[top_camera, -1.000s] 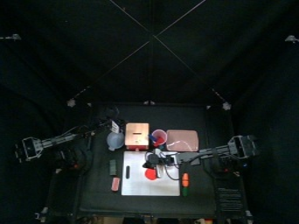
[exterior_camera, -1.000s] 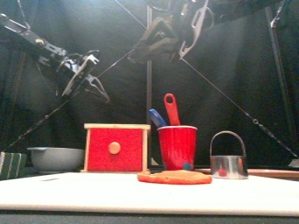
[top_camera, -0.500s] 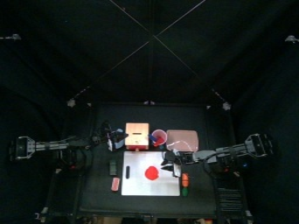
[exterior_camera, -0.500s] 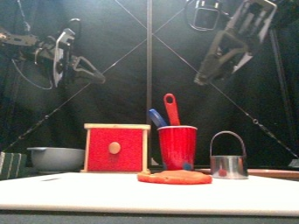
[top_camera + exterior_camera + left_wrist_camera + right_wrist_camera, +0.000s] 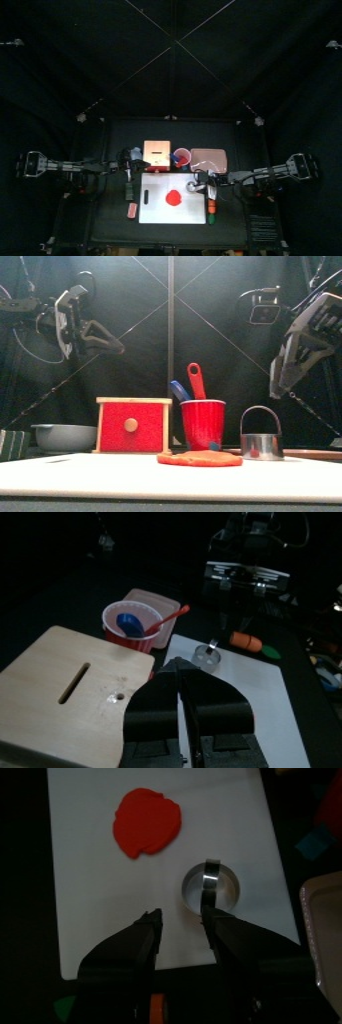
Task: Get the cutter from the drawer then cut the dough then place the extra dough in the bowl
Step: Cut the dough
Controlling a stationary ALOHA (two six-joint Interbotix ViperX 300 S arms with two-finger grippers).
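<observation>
1. One white cutting board (image 5: 80,478) lies nearest, its front edge close to the front of the worktop (image 5: 104,226). The strip of board in front of the dough is bare.
2. On the board rests one flat red dough disc (image 5: 201,458), whole and uncut. Just to its right stands one round metal cutter (image 5: 262,442), upright with its wire handle up. It is apart from the dough and close to the board's right edge.
3. Off the board's right edge lies one orange toy (image 5: 243,640) carrot with a green top (image 5: 269,650). One reddish toy (image 5: 131,210) lies off the left edge.
4. The right gripper (image 5: 182,916) hangs low over the board's right side. Its jaws are open and empty, with bare board between them and the cutter just past one tip.
5. The left gripper (image 5: 183,670) hangs high at the left, near the wooden box, with its jaws closed on nothing.
6. Behind the board stand one blue-grey bowl (image 5: 63,436), one pale wooden box (image 5: 134,425) with its red drawer front facing forward, and one red cup (image 5: 203,424). The cup holds one blue knife (image 5: 179,390) and one red knife (image 5: 197,379). One pink tray (image 5: 211,160) lies to the cup's right.
7. Compared with half a second ago, the right gripper sits lower and farther right in the front view, and the left gripper has barely shifted. A second ago the right gripper was nearer the middle. The dough, cutter, cup and box have not moved.
</observation>
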